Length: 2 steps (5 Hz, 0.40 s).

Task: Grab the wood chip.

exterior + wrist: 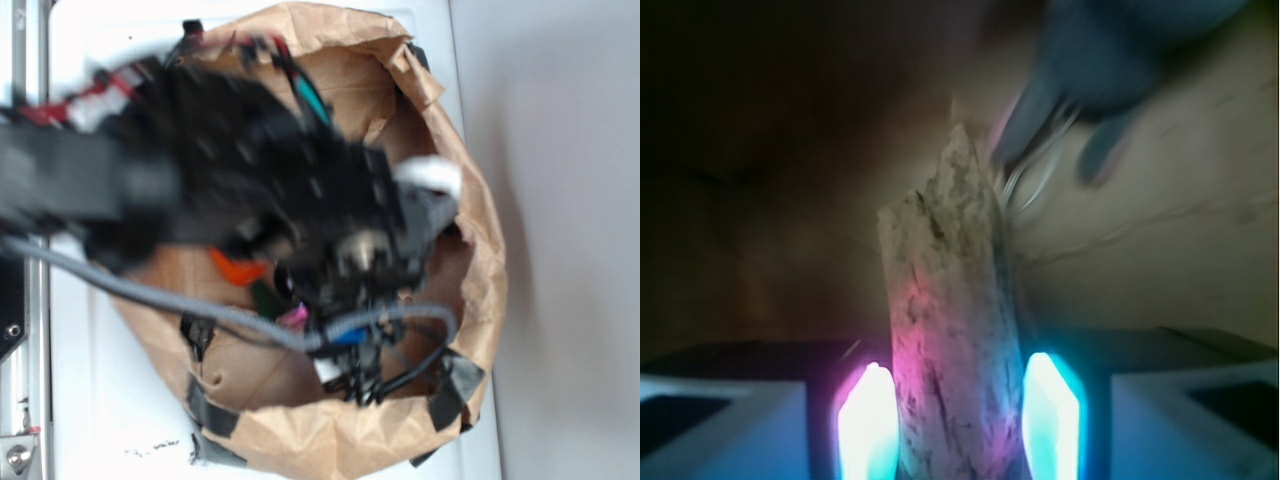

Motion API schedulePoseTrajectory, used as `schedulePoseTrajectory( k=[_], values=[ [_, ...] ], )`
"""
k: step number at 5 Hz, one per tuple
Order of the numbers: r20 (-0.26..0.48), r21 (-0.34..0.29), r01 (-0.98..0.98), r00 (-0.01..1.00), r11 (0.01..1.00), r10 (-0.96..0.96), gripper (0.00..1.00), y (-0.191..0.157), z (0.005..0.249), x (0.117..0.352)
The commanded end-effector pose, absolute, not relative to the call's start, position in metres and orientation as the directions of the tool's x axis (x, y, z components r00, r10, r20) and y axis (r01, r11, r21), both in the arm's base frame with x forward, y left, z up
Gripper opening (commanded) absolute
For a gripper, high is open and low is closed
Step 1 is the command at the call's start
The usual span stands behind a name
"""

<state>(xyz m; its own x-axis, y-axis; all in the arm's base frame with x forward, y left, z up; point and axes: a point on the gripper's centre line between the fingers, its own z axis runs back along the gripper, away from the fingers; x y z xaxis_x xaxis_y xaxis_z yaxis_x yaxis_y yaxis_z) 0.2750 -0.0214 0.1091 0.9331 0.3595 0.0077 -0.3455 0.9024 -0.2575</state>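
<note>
In the wrist view the wood chip (945,280), pale brown with dark streaks and a ragged tip, stands lengthwise between my two glowing fingers, pink on the left (868,425) and cyan on the right (1050,415). Both pads sit tight against its sides, so my gripper (955,400) is shut on it. In the exterior view my blurred black arm covers the middle of the paper-lined basin. The gripper (320,328) shows there as a black blur with pink and blue glints. The chip is hidden in that view.
Crumpled brown paper (330,440) taped with black strips lines the basin. An orange carrot (238,268) with a green stem lies left of the gripper. A blurred grey-blue object (1110,60) with a metal ring lies beyond the chip. A grey cable (150,295) crosses the basin.
</note>
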Motion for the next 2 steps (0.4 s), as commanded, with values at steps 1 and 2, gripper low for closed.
schedulePoseTrajectory(
  k=[1, 2],
  values=[
    [0.093, -0.347, -0.41, 0.88, 0.844, 0.466, 0.0, 0.0207, 0.1815, 0.2667],
    [0.164, -0.145, -0.359, 0.91, 0.922, 0.38, 0.63, 0.0181, 0.1829, 0.2622]
  ],
)
